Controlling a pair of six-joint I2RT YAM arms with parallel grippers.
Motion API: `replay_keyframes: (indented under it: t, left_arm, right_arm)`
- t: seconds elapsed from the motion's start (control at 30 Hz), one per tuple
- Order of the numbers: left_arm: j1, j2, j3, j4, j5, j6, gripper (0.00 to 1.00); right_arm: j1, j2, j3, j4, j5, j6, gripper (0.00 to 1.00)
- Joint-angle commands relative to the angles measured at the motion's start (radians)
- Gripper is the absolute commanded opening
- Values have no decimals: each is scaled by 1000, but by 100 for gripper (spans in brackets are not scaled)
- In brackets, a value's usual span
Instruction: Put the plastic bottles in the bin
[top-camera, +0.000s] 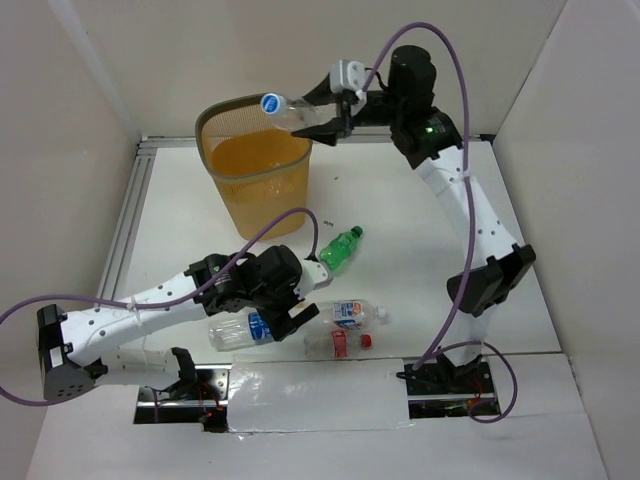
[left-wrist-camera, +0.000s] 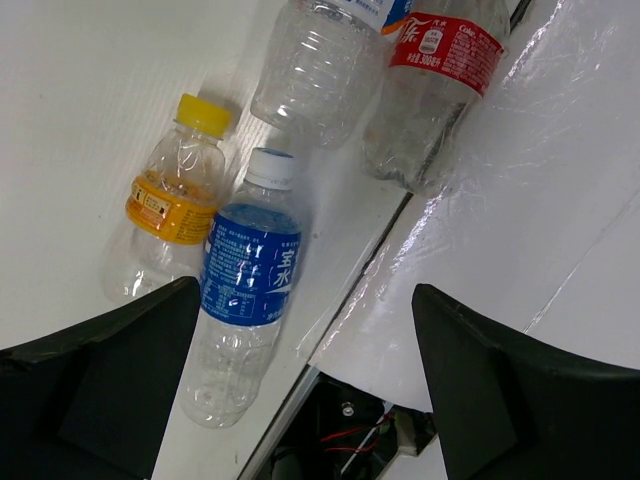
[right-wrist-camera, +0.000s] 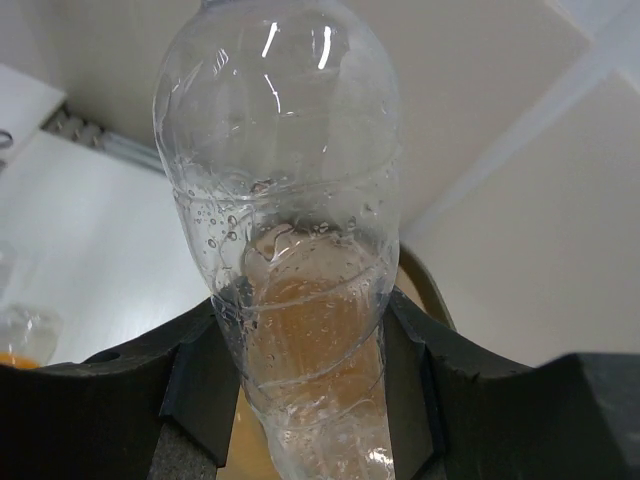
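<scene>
Top view: the bin (top-camera: 262, 205) stands at the far side of the desk (top-camera: 420, 230). The right gripper (top-camera: 335, 118) is clamped on a clear bottle (top-camera: 298, 112), which lies roughly level over the bin's right rim, blue cap pointing in over the mouth. The bottle is in the air and not inside the bin. A green bottle (top-camera: 342, 248) lies on the desk just off the bin's near-right corner. Well nearer than the bin, toward the arm bases, three more bottles lie on their sides: a blue-label bottle (top-camera: 238, 331), a white-cap bottle (top-camera: 356, 313) and a red-label bottle (top-camera: 335, 345). The left gripper (top-camera: 300, 313) hangs low over that group, well apart from the bin, jaws spread wide and holding nothing.

Left wrist view: bin out of frame. The left gripper (left-wrist-camera: 305, 330) is wide apart with nothing in it. Between and beyond its fingers (left-wrist-camera: 100, 390) lie a yellow-cap bottle (left-wrist-camera: 175, 200) and, touching it, a small blue-wrap bottle (left-wrist-camera: 245, 290). A large clear bottle (left-wrist-camera: 320, 60) and the red-label bottle (left-wrist-camera: 440, 70) lie past them. A glossy sheet (left-wrist-camera: 520, 200) covers the desk to the right.

Right wrist view: the right gripper (right-wrist-camera: 300, 395) pinches the clear bottle (right-wrist-camera: 280, 200) at its lower body, with droplets inside. The bin's rim (right-wrist-camera: 428, 292) shows just behind it, and orange mesh shows through the plastic.
</scene>
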Motion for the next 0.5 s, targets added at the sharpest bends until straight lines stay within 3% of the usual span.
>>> replay_keyframes:
  t: [0.0,0.17,0.27,0.3,0.4,0.47]
  left_arm:
    - [-21,-10,-8,0,-40,-13,100]
    - [-22,-10,-18,0,-79,-32,100]
    - [-31,2,-18,0,-88,-32,100]
    - [-31,2,-18,0,-88,-18,100]
    - [-31,51,-18,0,-97,22,100]
    - [-31,80,-18,0,-106,52,100]
  right_arm:
    - [70,79,80,251,-12,273,40]
    - [111,234,185,317,45,383,45]
    - [111,309,185,360,97,450,58]
    - [98,346,199,371,108,474,75]
    - [69,409,277,356,136,547,100]
    - [41,451,315,345,157,608,100]
